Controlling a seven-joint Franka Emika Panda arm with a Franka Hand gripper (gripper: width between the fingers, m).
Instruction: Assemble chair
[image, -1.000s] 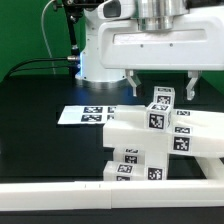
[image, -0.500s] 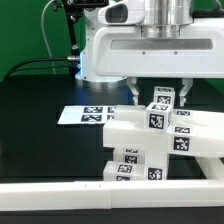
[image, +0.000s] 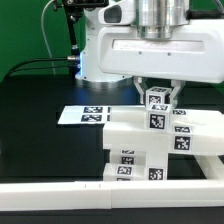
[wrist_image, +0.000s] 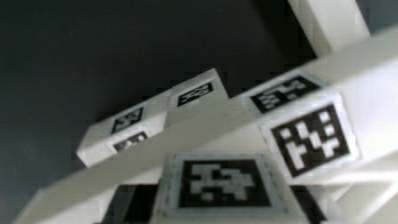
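While the arm hangs over the work, this is how things lie:

Chair: the chair (image: 150, 140), a chunky stack of white blocks with black-and-white square tags, stands on the black table (image: 40, 110), on the side of the marker board nearer the camera in the exterior view.

Top block: a small tagged block (image: 157, 99) sticks up from the chair's upper surface, higher than the marker board in that view.

Claw: the gripper (image: 157, 93) sits straight over that top block, its two fingers (image: 140, 92) close against the block's sides; whether they press it firmly I cannot tell.

Marker board: the marker board (image: 85, 114) lies flat on the table, just beside the chair, toward the exterior view's left.

Wrist view: tagged white faces of the chair (wrist_image: 267, 150) fill it, with the dark table lying beyond them.

Rail: a white rail (image: 60, 192) runs along the table edge, on the near side of the marker board.
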